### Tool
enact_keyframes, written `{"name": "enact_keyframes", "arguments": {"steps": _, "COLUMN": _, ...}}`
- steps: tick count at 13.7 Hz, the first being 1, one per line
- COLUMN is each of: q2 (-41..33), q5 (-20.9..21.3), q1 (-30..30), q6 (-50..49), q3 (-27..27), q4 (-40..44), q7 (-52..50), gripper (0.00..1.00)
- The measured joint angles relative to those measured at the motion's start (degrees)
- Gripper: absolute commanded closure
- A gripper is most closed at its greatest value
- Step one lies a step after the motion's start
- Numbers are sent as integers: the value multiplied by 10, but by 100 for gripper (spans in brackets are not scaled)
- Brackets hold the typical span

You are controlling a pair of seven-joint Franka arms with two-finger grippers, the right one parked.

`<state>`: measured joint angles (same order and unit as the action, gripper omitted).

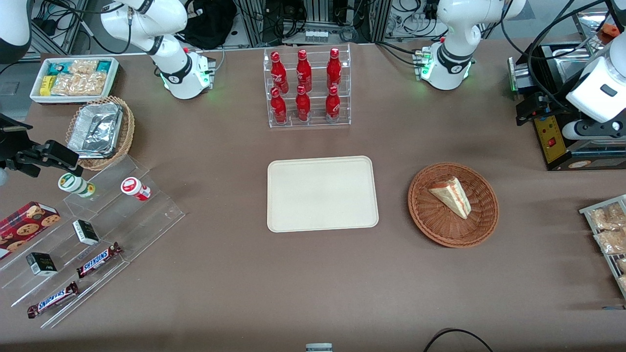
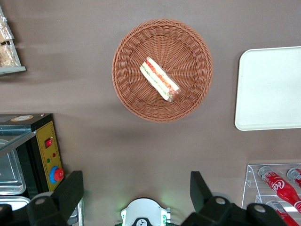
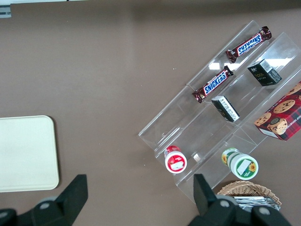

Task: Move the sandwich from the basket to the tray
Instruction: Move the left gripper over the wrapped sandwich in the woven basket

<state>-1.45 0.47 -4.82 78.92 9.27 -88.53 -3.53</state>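
The sandwich [image 1: 451,196] [image 2: 160,79], a pale bread wedge with red, white and green filling, lies in the round reddish-brown basket [image 1: 425,225] [image 2: 127,89]. The cream tray [image 1: 322,193] [image 2: 270,89] [image 3: 26,155] lies flat and bare beside the basket, toward the parked arm's end. My left gripper [image 1: 530,108] [image 2: 136,188] hangs high above the table, farther from the front camera than the basket and toward the working arm's end. It is open, its black fingers [image 2: 70,193] spread wide with nothing between them.
A clear rack of red bottles [image 1: 307,88] [image 2: 277,186] stands farther from the front camera than the tray. A black and yellow appliance [image 1: 552,137] [image 2: 47,146] sits under the gripper. A wire rack of snack bags [image 1: 609,234] lies at the working arm's end; an acrylic snack shelf [image 1: 88,234] at the parked arm's.
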Motion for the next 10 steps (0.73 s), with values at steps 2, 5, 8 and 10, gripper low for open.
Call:
{"name": "enact_keyframes", "arguments": {"steps": 2, "q2": 1, "q5": 0, "q1": 0, "q6": 0, "q3": -2, "q4": 0, "q7": 0, "gripper": 0}}
{"name": "enact_keyframes", "arguments": {"steps": 5, "q2": 15, "q5": 5, "q1": 0, "q6": 15, "q3": -2, "q4": -6, "q7": 0, "gripper": 0}}
{"name": "enact_keyframes", "arguments": {"steps": 8, "q2": 60, "q5": 7, "q1": 0, "q6": 83, "q3": -2, "q4": -43, "q7": 0, "gripper": 0}}
{"name": "enact_keyframes", "arguments": {"steps": 10, "q2": 86, "q5": 7, "q1": 0, "q6": 187, "q3": -2, "q4": -108, "q7": -3, "gripper": 0}}
